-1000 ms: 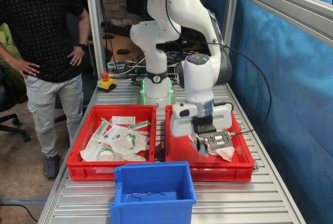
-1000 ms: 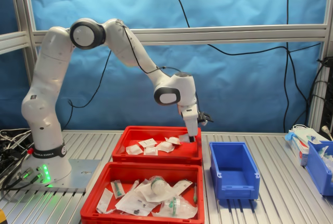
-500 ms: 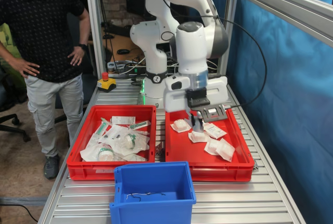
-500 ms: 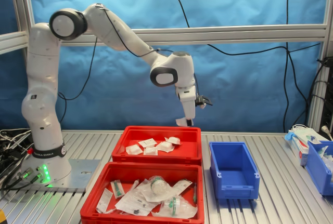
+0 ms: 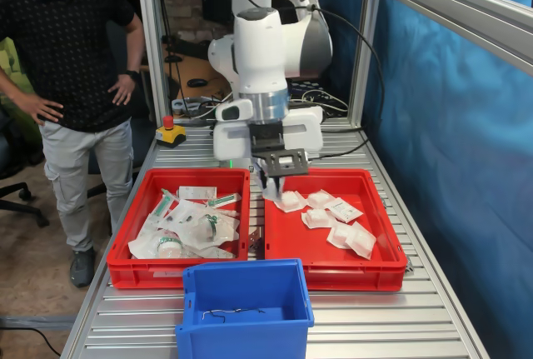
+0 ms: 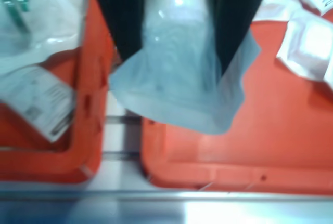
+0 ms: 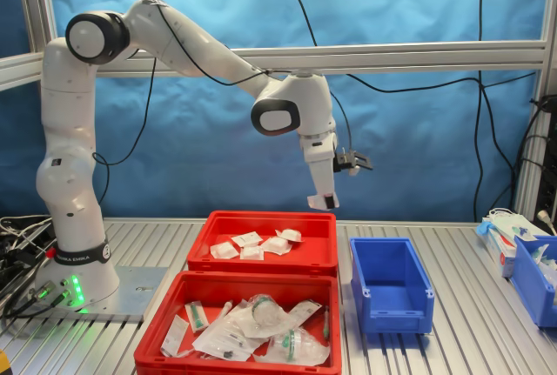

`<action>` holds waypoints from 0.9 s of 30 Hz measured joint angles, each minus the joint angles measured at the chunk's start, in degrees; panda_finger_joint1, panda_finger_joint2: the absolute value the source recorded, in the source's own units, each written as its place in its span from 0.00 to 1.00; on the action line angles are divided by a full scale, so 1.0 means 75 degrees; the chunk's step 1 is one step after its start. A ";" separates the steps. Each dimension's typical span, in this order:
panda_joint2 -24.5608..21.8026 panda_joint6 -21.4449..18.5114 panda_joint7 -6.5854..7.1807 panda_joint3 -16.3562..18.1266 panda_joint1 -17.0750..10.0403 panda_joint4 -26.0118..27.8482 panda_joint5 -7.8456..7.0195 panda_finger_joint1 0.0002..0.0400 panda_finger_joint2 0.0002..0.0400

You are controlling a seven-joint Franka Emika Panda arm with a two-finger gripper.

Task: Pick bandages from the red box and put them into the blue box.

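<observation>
Gripper (image 6: 179, 37) I'm driving clamped on one small white sealed bandage packet (image 6: 179, 86), more packets (image 5: 333, 217) in shallow red plastic crate (image 5: 333, 271), deep blue plastic bin (image 5: 246, 296) holding no packets.

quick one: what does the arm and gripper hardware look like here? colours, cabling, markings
The arm has glossy white rounded link shells with dark grey joint caps. Its base collar is a black band with white lettering; green lights glow beside the base. A thin black cable runs loosely along the links. The gripper has a white body and black fingers.
</observation>
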 joint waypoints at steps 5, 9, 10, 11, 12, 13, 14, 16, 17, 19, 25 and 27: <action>0.0124 -0.0012 0.0000 -0.0261 -0.0009 0.0386 -0.0109 0.21 0.21; 0.0343 -0.0015 0.0000 -0.0387 -0.0015 0.0755 -0.0142 0.21 0.21; 0.0490 -0.0016 0.0000 -0.0435 -0.0016 0.0955 -0.0152 0.21 0.21; 0.0570 -0.0016 0.0000 -0.0455 -0.0016 0.1053 -0.0156 0.21 0.21; 0.0656 -0.0017 0.0000 -0.0474 -0.0016 0.1157 -0.0159 0.21 0.21; 0.0749 -0.0017 0.0000 -0.0490 -0.0016 0.1262 -0.0162 0.21 0.21; 0.0945 -0.0018 0.0000 -0.0516 -0.0017 0.1477 -0.0165 0.21 0.21; 0.1146 -0.0019 0.0000 -0.0532 -0.0017 0.1678 -0.0165 0.21 0.21; 0.1250 -0.0020 0.0000 -0.0538 -0.0017 0.1781 -0.0165 0.21 0.21; 0.1461 -0.0020 0.0000 -0.0546 -0.0017 0.1980 -0.0150 0.21 0.21; 0.2299 -0.0025 0.0000 -0.0549 -0.0016 0.2655 0.0228 0.21 0.21; 0.2454 -0.0025 0.0000 -0.0551 -0.0016 0.2771 0.0334 0.21 0.21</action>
